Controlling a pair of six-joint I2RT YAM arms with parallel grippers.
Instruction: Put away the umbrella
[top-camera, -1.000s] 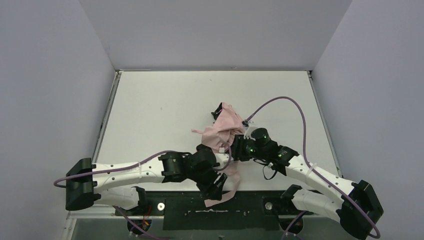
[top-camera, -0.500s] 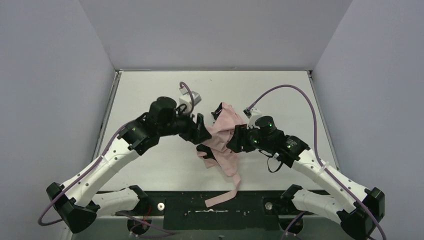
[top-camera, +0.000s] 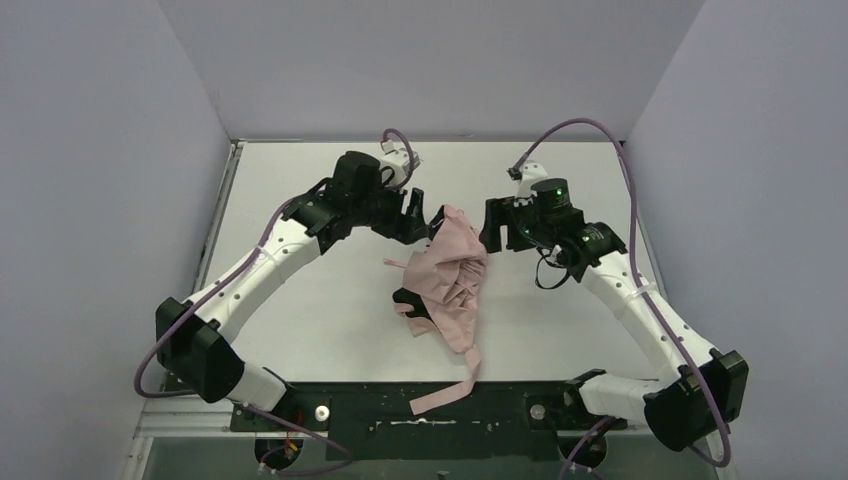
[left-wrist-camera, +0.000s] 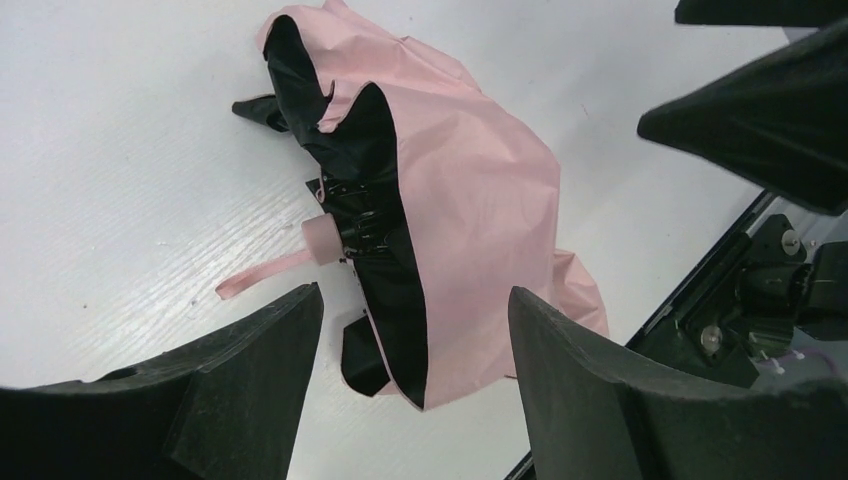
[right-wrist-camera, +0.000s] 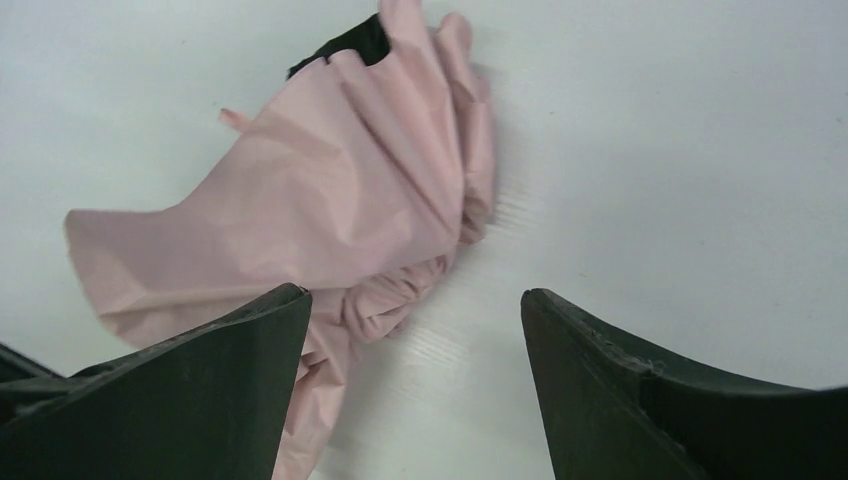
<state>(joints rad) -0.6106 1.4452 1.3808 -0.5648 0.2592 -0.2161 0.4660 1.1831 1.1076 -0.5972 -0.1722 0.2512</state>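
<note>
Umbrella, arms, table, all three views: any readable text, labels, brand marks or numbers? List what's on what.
No text can be read in any view.
umbrella: plain pink fabric with a black underside, no print or tag showing.
left gripper and right gripper: plain black, no markings visible.
table: plain white surface, no labels or signs.
</note>
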